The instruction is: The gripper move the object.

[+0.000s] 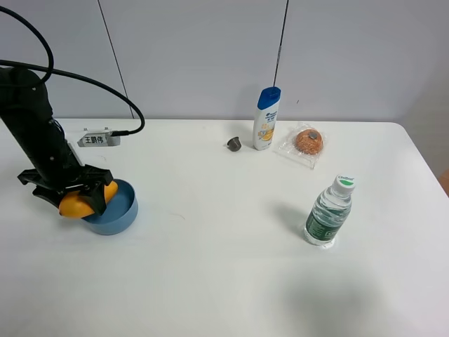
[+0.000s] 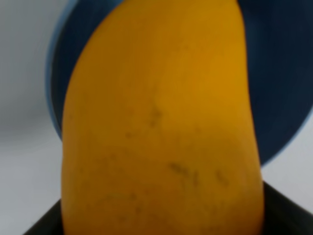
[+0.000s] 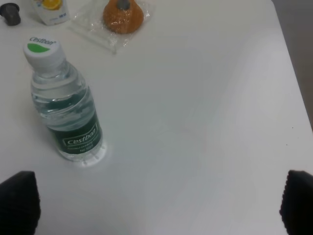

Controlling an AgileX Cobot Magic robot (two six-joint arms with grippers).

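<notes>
The orange-yellow mango (image 1: 70,206) is held in my left gripper (image 1: 74,196), a black clawed hand on a dark arm, shut on it from both sides. The mango hangs over the left rim of the blue bowl (image 1: 121,209) on the left of the table. In the left wrist view the mango (image 2: 161,127) fills the frame, with the blue bowl (image 2: 279,73) behind it. My right gripper (image 3: 156,205) is open and empty, with only its dark fingertips (image 3: 17,200) showing above the bare table. It is out of the exterior view.
A water bottle (image 1: 328,212) stands at the right, also in the right wrist view (image 3: 66,105). A shampoo bottle (image 1: 266,118), a small dark cap (image 1: 234,144) and a wrapped round snack (image 1: 307,142) sit at the back. A white labelled block (image 1: 98,139) is fixed to the left arm.
</notes>
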